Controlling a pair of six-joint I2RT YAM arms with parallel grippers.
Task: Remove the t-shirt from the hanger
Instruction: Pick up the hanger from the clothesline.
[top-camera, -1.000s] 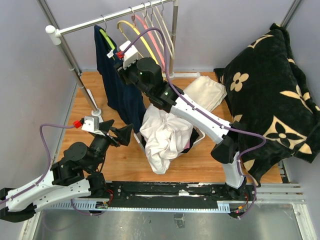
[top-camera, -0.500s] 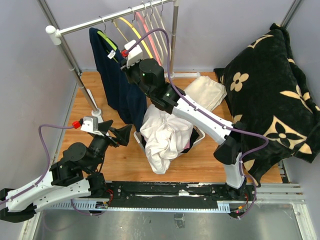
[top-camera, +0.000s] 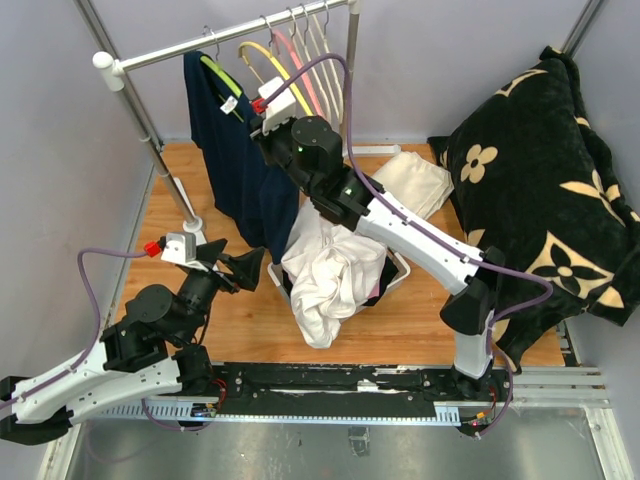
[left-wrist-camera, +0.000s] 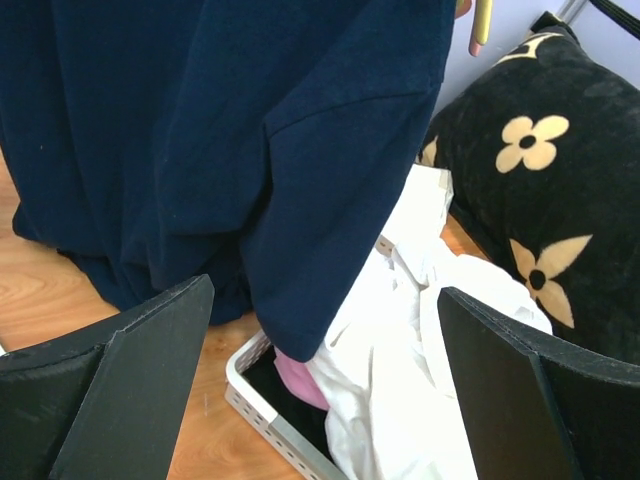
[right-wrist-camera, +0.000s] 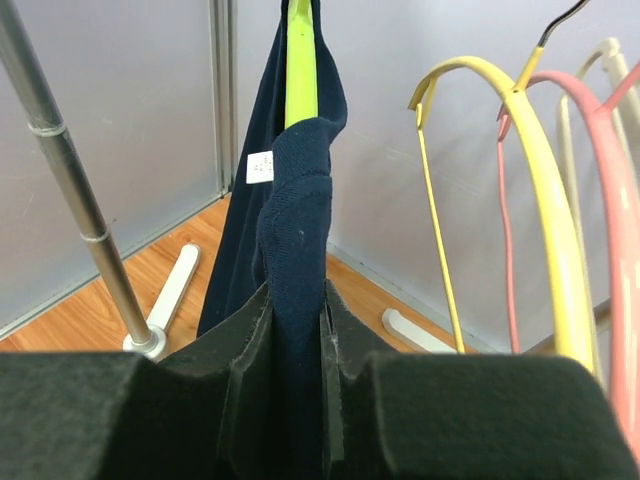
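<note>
Navy t-shirt: hangs at the left end of the clothes rail. A white label shows by the collar, and the body and one sleeve droop well below the rail.
Lime-green hanger: hooked over the rail. Its arm rises out of the cloth just above the pinched fold, and the shirt is not yet off it.
Right gripper: just below the rail, jaws narrow, pads clamped on a fold of the shirt's shoulder edge beside the collar.
Shirt to tool: the cloth runs straight up from between the pads to the hanger arm, with no slack visible.
Why there (judgement): a grip at the shoulder gives a handle for drawing the cloth past the end of the hanger arm. The hem would give no such pull.
Left gripper: well below the rail, jaws wide, nothing between them. It faces the shirt's lower body and sleeve and is apart from the cloth. Probably placed to take the hem.
Yellow hanger, pink hanger: bare, further right along the rail. Close enough to snag, I judge.
Laundry basket: below the rail, under the sleeve, heaped with white garments.
Black floral blanket: well right of the rail.
</note>
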